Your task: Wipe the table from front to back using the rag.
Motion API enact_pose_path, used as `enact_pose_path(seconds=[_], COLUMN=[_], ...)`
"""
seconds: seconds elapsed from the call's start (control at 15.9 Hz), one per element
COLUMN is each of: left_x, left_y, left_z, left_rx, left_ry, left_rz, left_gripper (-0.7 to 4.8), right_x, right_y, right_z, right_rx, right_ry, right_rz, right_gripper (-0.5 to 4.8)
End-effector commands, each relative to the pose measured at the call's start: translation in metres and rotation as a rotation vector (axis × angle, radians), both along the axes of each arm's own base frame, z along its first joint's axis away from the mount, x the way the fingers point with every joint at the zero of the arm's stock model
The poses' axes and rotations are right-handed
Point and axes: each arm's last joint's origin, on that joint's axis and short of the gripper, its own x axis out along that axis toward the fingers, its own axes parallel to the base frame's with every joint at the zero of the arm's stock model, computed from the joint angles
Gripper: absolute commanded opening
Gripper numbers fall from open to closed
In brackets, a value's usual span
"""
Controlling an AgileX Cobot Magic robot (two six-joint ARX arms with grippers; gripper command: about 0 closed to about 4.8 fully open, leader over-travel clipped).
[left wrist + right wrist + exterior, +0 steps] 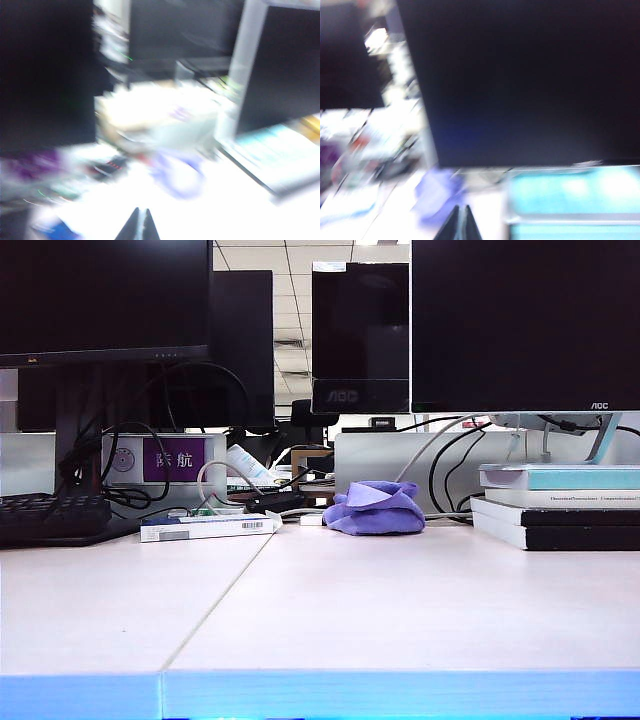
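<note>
The lavender rag (375, 508) lies crumpled at the back of the pale table (400, 610), just right of its seam. Neither arm shows in the exterior view. The left wrist view is blurred by motion. In it my left gripper (141, 212) is shut and empty, hanging above the table short of the rag (177, 175). The right wrist view is blurred too. My right gripper (461, 209) is shut with nothing in it, and the rag (437, 192) lies well below and beyond its tips.
A stack of books (560, 505) sits at the back right, close to the rag. A flat white box (205, 528) and a black keyboard (50, 515) lie at the back left. Monitors (520, 320) and cables line the rear.
</note>
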Motion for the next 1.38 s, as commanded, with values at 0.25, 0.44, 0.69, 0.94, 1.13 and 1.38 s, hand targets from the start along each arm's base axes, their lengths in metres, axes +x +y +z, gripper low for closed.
enact_pose_path(seconds=[0.25, 0.44, 0.69, 0.94, 1.13, 1.38], left_x=[0.013, 0.012, 0.012, 0.012, 0.012, 0.012], left_y=[-0.070, -0.073, -0.073, -0.073, -0.073, -0.073], left_z=[-0.010, -0.012, -0.012, -0.012, -0.012, -0.012], left_rx=[0.085, 0.055, 0.056, 0.056, 0.055, 0.055], left_ry=[0.182, 0.215, 0.215, 0.214, 0.215, 0.214], left_rz=[-0.151, -0.162, -0.157, -0.158, -0.164, -0.165], left_gripper=[-0.05, -0.05, -0.05, -0.05, -0.05, -0.05], right_x=[0.049, 0.072, 0.105, 0.139, 0.175, 0.231], right_y=[0.078, 0.100, 0.116, 0.132, 0.147, 0.172], right_z=[-0.027, -0.051, -0.083, -0.127, -0.164, -0.178], right_rx=[-0.146, -0.152, -0.149, -0.136, -0.153, -0.171], right_ry=[0.066, 0.098, 0.087, 0.045, 0.090, 0.086], right_rz=[0.265, 0.390, 0.352, 0.277, 0.196, 0.172], right_gripper=[-0.03, -0.02, -0.02, -0.02, -0.02, -0.02])
